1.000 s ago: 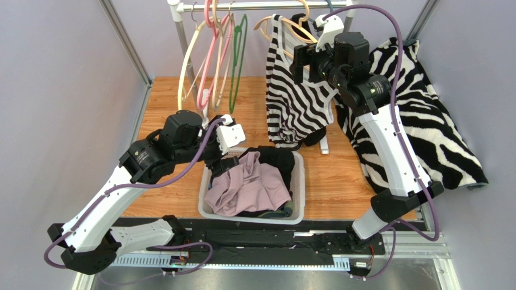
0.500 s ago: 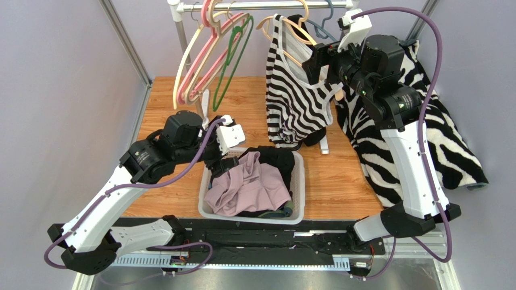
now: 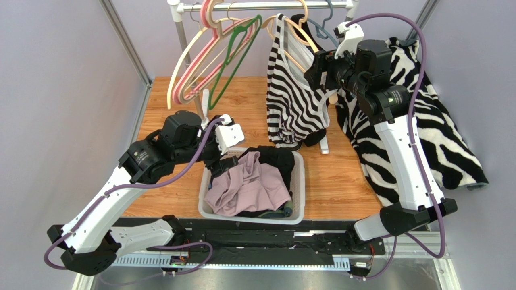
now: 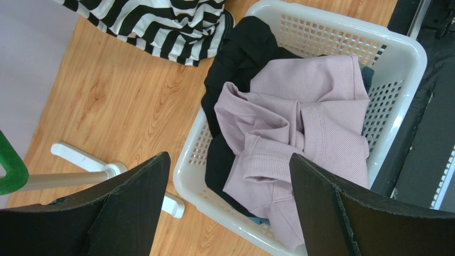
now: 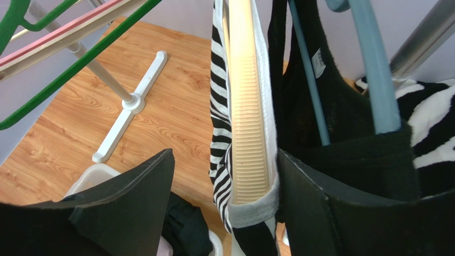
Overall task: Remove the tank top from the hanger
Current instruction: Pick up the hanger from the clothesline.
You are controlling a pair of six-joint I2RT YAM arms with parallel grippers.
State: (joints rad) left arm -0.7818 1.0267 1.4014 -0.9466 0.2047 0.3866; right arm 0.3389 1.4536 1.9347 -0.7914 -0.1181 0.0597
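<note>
Tank top (image 3: 295, 99), the striped one, hangs on a cream hanger (image 5: 246, 133) on the rail (image 3: 266, 5) at the back. The right gripper (image 5: 224, 160) is up at its shoulder. Its jaws are wide apart and hold nothing. The hanger's arm, with the strap (image 5: 255, 207) lying over it, sits in the gap between them, closer to one finger than the other. That arm runs long and straight away from the gripper, so one jaw stands on each side of it. I think a squeeze here would catch strap and hanger together. The left gripper (image 4: 229, 160) is far off, over the basket (image 4: 406, 48), jaws wide and empty, so the right arm is the near one
</note>
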